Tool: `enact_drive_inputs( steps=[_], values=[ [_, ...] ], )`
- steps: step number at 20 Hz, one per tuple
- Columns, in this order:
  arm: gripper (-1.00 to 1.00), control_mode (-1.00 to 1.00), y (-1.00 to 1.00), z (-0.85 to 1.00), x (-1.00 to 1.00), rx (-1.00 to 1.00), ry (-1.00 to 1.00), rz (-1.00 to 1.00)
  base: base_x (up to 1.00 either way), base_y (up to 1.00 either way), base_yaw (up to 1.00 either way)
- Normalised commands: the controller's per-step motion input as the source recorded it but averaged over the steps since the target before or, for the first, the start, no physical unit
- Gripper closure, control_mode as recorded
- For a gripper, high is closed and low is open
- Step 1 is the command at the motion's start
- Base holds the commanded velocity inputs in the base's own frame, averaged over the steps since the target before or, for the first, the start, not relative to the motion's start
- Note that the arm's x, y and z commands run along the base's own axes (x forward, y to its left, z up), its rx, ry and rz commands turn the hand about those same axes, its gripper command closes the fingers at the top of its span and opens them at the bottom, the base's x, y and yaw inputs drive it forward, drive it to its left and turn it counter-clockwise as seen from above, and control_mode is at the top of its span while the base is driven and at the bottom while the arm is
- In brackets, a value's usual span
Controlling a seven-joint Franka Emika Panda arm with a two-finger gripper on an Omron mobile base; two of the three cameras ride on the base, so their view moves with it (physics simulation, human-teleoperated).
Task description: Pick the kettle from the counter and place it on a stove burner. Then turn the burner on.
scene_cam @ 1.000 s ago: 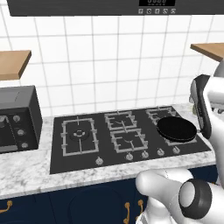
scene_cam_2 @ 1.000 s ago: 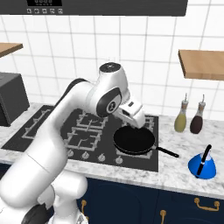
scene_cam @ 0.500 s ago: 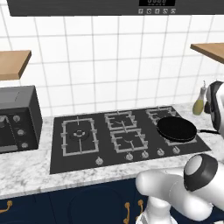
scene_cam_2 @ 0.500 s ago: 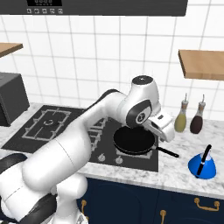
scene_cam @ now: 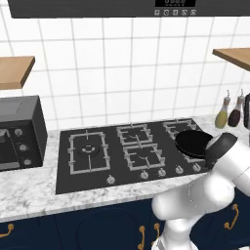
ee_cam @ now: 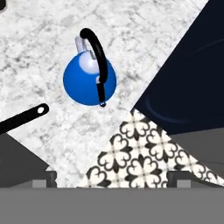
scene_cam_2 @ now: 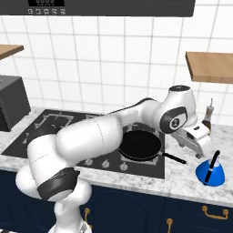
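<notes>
Right base view shows the kettle [scene_cam_2: 212, 170] standing upright on the counter [scene_cam_2: 186, 179] near its front edge, to the right of the stove [scene_cam_2: 27, 136] and well apart from the stove burner [scene_cam_2: 53, 120] at the cooktop's far left. The gripper [scene_cam_2: 196, 148] hangs just beside the kettle, above and to its left, not touching it; whether its jaws are parted or closed cannot be told from this angle. A black frying pan [scene_cam_2: 139, 145] sits on the right-hand grate, its handle pointing toward the kettle. A dark bottle [scene_cam_2: 207, 119] stands against the tiled wall behind the hand. Hand view looks straight down on the kettle [ee_cam: 89, 78]: blue body, black arched handle across the top, pale lid knob under it, with the pan handle's end [ee_cam: 24, 117] lying apart to one side. Both finger tips [ee_cam: 43, 178] sit far apart at the lower edge, so this view suggests an open hand. Left base view shows a display [scene_cam: 175, 3] on the hood; its characters are too small to read. No brand marks are legible anywhere.
</notes>
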Motion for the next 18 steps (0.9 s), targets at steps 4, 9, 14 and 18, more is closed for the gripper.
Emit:
enact_drive_inputs(
  steps=[4,9,14,18],
  values=[
    [-1.0,-1.0,-0.96,-0.21,-0.12,0.13,0.08,-0.11,0.0,0.0,0.0],
    [-1.0,-1.0,-0.33,-0.07,-0.02,0.01,-0.03,0.0,0.0,0.0,0.0],
    [-1.0,-1.0,-0.01,-0.21,0.04,0.08,-0.01,0.04,0.0,0.0,0.0],
    [-1.0,-1.0,-0.01,-0.46,0.26,0.03,-0.08,0.18,0.0,0.0,0.0]
  ],
)
